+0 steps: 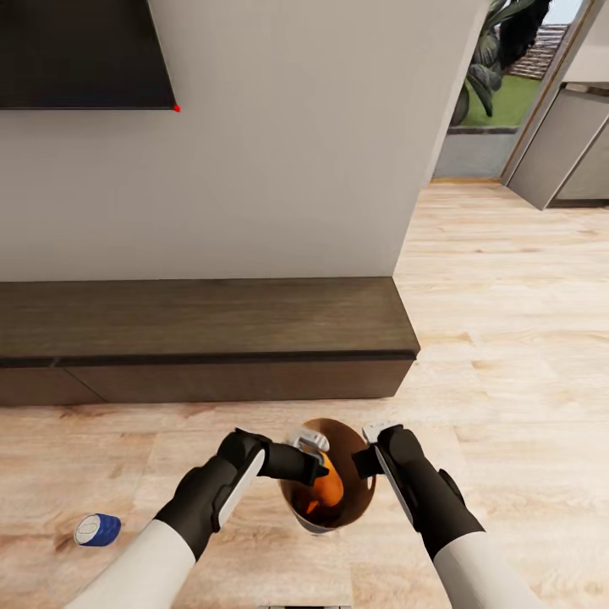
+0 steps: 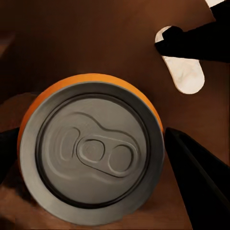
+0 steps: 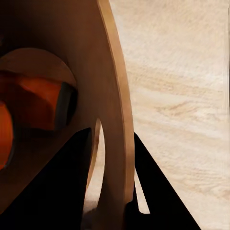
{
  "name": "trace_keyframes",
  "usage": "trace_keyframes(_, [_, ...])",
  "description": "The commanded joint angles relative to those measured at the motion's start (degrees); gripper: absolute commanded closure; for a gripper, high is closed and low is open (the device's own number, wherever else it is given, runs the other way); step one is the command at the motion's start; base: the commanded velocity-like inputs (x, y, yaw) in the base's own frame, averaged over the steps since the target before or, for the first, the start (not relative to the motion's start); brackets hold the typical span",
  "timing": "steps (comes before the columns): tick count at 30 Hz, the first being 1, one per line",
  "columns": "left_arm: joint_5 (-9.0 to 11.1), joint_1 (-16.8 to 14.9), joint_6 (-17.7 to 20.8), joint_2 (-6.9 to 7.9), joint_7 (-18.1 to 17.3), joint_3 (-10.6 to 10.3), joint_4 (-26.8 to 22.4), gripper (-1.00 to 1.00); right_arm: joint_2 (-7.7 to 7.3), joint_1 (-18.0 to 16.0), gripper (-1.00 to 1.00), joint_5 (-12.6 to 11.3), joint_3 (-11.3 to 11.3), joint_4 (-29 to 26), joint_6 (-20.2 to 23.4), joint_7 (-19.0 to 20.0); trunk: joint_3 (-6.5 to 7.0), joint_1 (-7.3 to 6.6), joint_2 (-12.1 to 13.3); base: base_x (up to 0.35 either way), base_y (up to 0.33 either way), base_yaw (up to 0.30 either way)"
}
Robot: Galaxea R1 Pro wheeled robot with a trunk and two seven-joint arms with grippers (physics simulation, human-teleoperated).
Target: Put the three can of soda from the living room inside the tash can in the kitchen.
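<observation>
orange can (image 2: pixel 91 148), coppery-brown trash can (image 1: pixel 355 499), blue can (image 1: pixel 98 530)

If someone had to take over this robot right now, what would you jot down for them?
Right gripper: shut on the trash can rim, one finger inside, one outside.
Left gripper: over the can's mouth, around an orange soda can with its silvery top up; grip looks closed, not certain.
Another orange can seems to lie inside already.
Blue soda can: upright on the wood floor, to the robot's left.
Left: drop this can, fetch the blue one, take the trash can to the kitchen.
</observation>
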Motion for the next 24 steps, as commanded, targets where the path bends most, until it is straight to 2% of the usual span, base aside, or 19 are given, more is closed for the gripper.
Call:
trace_keyframes(1, [-1.15, 0.02, -0.19, -0.06, 0.20, -0.55, 0.04, 1.00, 0.04, -0.02, 1.00, -2.67, 0.01, -0.08, 0.09, 0.39, 0.00, 0.00, 0.00, 0.000, 0.000, 0.000])
trace_keyframes(10, [-1.21, 0.02, -0.28, -0.15, 0.23, -1.21, 1.67, 1.00, 0.07, -0.02, 1.00, -2.67, 0.12, -0.08, 0.09, 0.39, 0.00, 0.00, 0.00, 0.000, 0.000, 0.000])
trace_keyframes(14, [-1.15, 0.02, -0.37, -0.16, 0.44, -1.28, 2.45, 1.00, 0.07, -0.02, 1.00, -2.67, 1.41, -0.05, 0.09, 0.39, 0.00, 0.00, 0.00, 0.000, 0.000, 0.000])
trace_keyframes(21, [-1.14, 0.04, -0.43, -0.16, 0.47, -1.28, 2.65, 1.00, 0.07, -0.02, 1.00, -2.67, 1.76, -0.02, 0.09, 0.09, 0.00, 0.00, 0.00, 0.000, 0.000, 0.000])
trace_keyframes(22, [-1.14, 0.03, -0.48, -0.16, 0.47, -1.28, 2.66, -1.00, 0.07, -0.02, 1.00, -2.67, 1.80, -0.03, 0.09, -0.27, 0.00, 0.00, 0.00, 0.000, 0.000, 0.000])
trace_keyframes(24, [-1.14, 0.03, -0.64, -0.16, 0.47, -1.28, 2.67, -1.00, 0.07, -0.02, 1.00, -2.67, 1.83, -0.03, 0.09, -0.84, 0.00, 0.00, 0.00, 0.000, 0.000, 0.000])
